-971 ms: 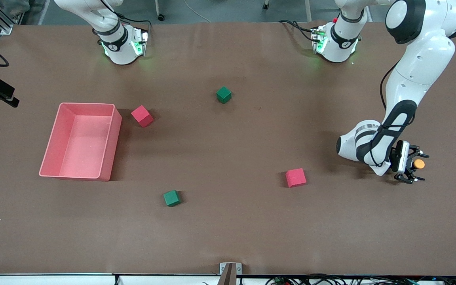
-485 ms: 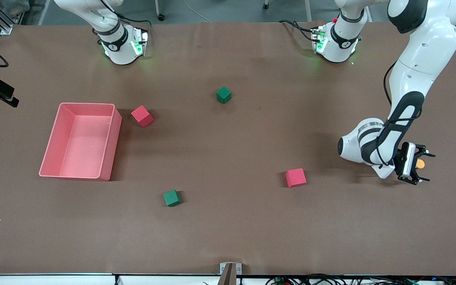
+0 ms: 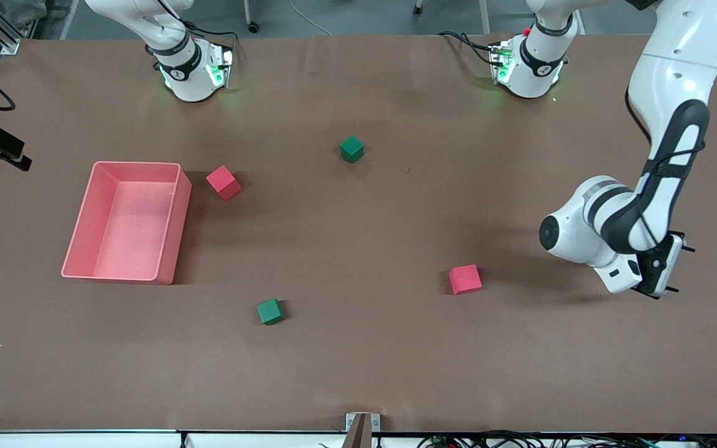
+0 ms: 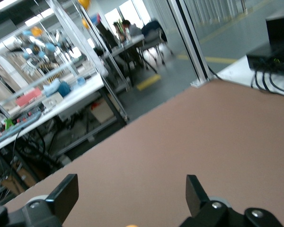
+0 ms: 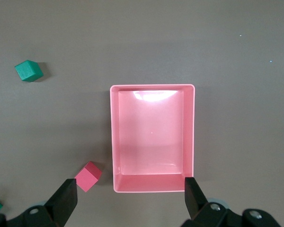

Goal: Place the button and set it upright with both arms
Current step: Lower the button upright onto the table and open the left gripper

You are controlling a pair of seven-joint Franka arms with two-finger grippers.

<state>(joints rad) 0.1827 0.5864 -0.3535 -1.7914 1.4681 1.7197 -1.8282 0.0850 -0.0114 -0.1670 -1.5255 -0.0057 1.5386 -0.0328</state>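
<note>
Left wrist view shows the left gripper [image 4: 130, 194] well above the table [image 4: 189, 142], fingers spread wide and only an orange sliver of the button [image 4: 130, 225] at the bottom edge, while the right gripper [image 5: 130, 191] waits, fingers apart, over the pink bin [image 5: 114, 137].

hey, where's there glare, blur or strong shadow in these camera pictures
Right wrist view: a bright glare patch on the pink bin's floor near one end wall. Left wrist view: soft and hazy, with the left gripper's fingers spread over bare table. Front view: evenly lit, with a soft shadow under the left arm and beside the red cube.
</note>
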